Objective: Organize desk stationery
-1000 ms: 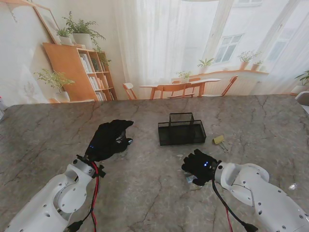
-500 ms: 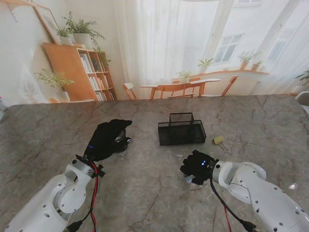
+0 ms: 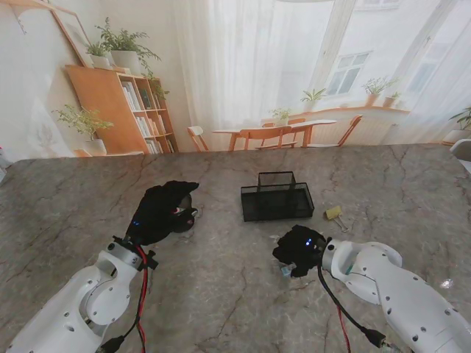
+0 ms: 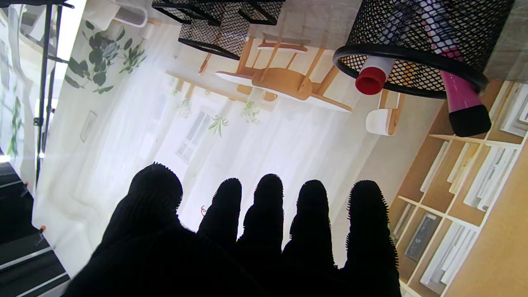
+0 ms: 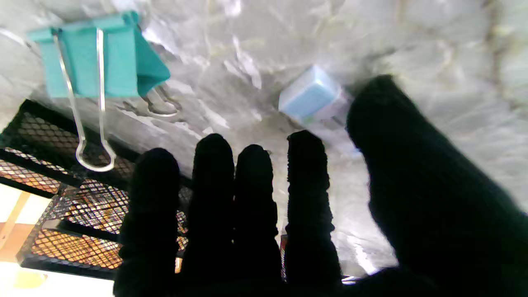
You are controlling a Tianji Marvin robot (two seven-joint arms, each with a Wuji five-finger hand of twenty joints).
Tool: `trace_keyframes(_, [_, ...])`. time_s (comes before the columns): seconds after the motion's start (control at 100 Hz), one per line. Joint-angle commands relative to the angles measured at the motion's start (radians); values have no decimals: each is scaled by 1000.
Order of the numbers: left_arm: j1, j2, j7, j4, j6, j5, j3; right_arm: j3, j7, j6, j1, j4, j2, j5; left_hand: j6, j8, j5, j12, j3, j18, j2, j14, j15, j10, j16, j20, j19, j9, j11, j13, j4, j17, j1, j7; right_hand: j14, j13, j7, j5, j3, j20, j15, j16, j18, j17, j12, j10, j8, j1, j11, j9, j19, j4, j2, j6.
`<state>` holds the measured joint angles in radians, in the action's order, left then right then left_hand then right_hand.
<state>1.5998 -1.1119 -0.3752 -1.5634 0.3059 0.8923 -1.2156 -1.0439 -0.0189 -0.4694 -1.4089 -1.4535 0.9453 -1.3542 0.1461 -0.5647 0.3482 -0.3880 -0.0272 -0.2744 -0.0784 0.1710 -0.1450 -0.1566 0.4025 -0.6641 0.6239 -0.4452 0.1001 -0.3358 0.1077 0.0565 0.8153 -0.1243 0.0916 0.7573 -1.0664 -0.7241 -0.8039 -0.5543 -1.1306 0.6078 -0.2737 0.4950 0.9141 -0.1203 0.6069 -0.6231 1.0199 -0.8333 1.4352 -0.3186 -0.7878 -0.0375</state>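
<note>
Left of centre in the stand view: left hand [image 3: 163, 209], spread wide and gripping nothing, hanging over a round mesh pen cup [image 4: 416, 37]. Inside that cup: a red-capped marker [image 4: 371, 76] and a pink marker [image 4: 460, 99], both sticking out past the rim. No lettering legible on either.

Centre of the frame: black mesh organizer tray [image 3: 277, 197], with bare marble table [image 3: 221, 294] on every side. Just to its right, well inside the table edge: a yellow binder clip [image 3: 334, 212].

Nearer to me than the tray: right hand [image 3: 296, 248], palm down and low over the stone, four fingers [image 5: 255, 194] straight and close together, thumb apart, clasping nothing. Just beyond the fingertips: a teal binder clip [image 5: 99, 57] and a pale blue block [image 5: 310, 93], the latter beside the thumb; contact cannot be told. Print on the block too blurred to read.
</note>
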Motion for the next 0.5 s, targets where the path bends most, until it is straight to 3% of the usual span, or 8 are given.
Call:
trace_keyframes(0.0, [7,-4,-4,-6,-5,0,-3,22,-32,7,7,51,7,-4,-8,-14,24,-5,-18,1,-60,-19,-11,18,7,7,8,-8,-3,-10,-156,-12,18,-7,-12,-9,-37,6,-28,8,-4,-8,-3,4,-3,2,21,-132,37,23,32,145,59,-19])
trace_keyframes(0.3, [14,-4,-6,-11,-11,1,-12,74,-35,19,60,86,11,41,-9,-15,27,-6,-17,2,-61,-17,-14,19,10,8,9,-10,-2,-15,-156,-11,26,-8,3,-48,-85,54,-27,19,34,-20,-7,-31,-28,-8,39,-110,6,75,10,154,70,-39])
trace_keyframes(0.4, [14,-4,-7,-10,-9,1,-11,83,-25,14,70,99,10,42,-7,-15,27,-7,-19,2,-62,-17,-15,19,10,8,10,-11,-2,-16,-157,-10,25,-9,-3,-89,-85,140,-10,22,46,-19,14,-63,-34,-5,83,-92,-1,138,0,154,78,-48])
trace_keyframes(0.49, [11,-4,-4,-8,-7,-1,-9,77,-19,11,67,98,10,41,-6,-16,28,-7,-18,1,-61,-15,-15,18,10,8,10,-12,-2,-16,-157,-11,27,-9,2,-116,-14,209,-2,19,53,-14,16,-91,-40,-11,155,-65,-2,173,-4,172,116,-25])
